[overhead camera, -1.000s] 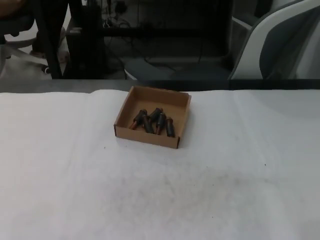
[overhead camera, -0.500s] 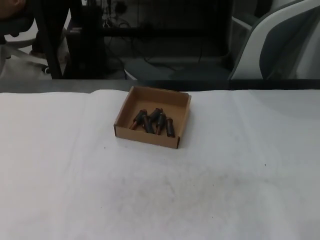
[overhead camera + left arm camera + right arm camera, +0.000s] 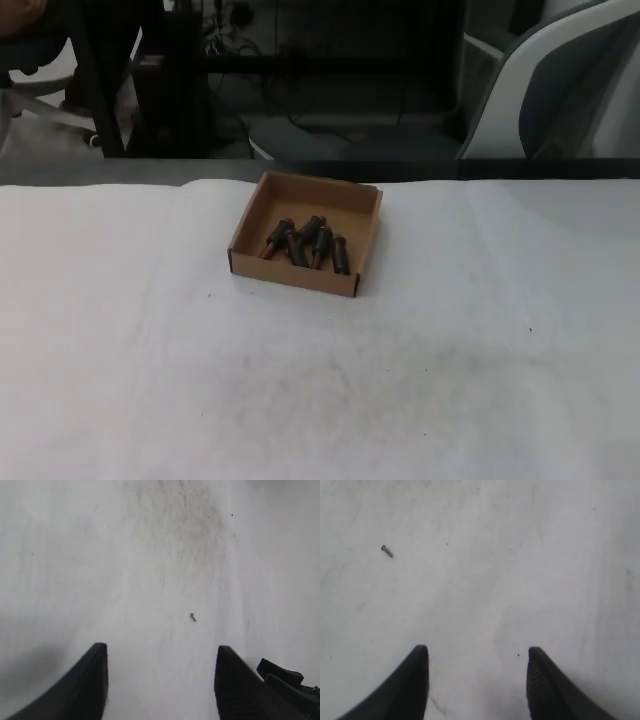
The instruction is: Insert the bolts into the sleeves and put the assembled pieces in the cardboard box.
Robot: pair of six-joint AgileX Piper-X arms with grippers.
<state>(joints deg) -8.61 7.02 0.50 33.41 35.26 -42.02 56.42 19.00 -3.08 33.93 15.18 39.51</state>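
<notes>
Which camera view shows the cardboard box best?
The high view: it takes in the whole cardboard box, with dark assembled pieces lying inside. The left wrist view faces white bench cover past the open left gripper; the right wrist view likewise past the open right gripper.

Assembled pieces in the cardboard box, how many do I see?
5 assembled pieces, clustered side by side on the floor of the cardboard box, toward its near wall. They overlap, so another may be hidden.
</notes>
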